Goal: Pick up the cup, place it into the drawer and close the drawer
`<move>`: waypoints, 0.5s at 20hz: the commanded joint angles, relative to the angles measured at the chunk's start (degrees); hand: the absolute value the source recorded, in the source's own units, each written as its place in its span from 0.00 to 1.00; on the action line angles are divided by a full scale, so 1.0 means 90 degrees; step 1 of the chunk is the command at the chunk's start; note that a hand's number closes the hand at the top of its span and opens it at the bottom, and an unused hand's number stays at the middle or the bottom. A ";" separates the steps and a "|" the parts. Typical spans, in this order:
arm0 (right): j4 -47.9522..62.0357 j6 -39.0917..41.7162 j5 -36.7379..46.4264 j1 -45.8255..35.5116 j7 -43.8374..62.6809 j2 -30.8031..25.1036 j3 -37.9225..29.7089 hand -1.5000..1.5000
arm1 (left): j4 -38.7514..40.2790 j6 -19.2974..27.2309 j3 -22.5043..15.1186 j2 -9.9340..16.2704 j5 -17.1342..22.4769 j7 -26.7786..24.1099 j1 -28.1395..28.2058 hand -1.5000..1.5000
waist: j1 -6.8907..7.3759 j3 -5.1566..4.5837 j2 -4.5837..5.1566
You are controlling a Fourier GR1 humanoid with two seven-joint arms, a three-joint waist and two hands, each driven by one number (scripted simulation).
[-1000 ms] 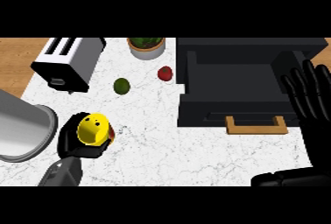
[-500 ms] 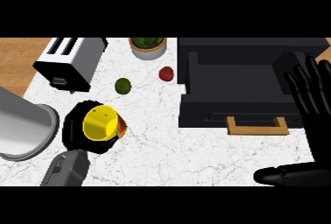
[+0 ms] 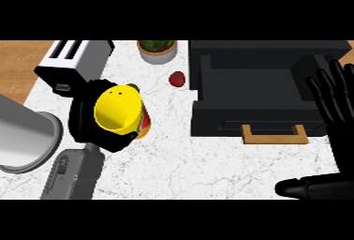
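Black fingers of the left hand [image 3: 93, 123] curl round the yellow cup [image 3: 117, 108], holding it tilted above the white counter [image 3: 207, 159] with its mouth facing the view, between the pot [image 3: 24, 136] at the left edge and the open black drawer [image 3: 259, 101] at the right. Right hand [image 3: 339, 103] rests open at the right edge beside the drawer, fingers up. Beyond the cup are a toaster [image 3: 72, 63], a red fruit [image 3: 177, 78] and a potted plant [image 3: 158, 49].
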 commanded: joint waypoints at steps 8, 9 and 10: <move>-0.0087 0.0180 0.0244 0.0645 -0.0572 0.0276 0.0337 0.00 | -0.0070 0.1369 -0.0305 -0.0083 -0.0243 0.1472 -0.2073 1.00 | -0.0082 -0.0002 0.0019; -0.0127 -0.0091 -0.0069 -0.0034 0.0162 -0.0012 -0.0150 0.00 | -0.0049 0.1354 -0.0185 0.0007 -0.0167 0.1770 -0.2289 1.00 | -0.0065 -0.0004 0.0019; 0.0386 0.0137 0.0220 0.0312 -0.0672 0.0234 0.0160 0.00 | 0.0374 0.1469 -0.0158 -0.0048 -0.0350 0.1493 -0.2568 1.00 | -0.0074 -0.0002 0.0030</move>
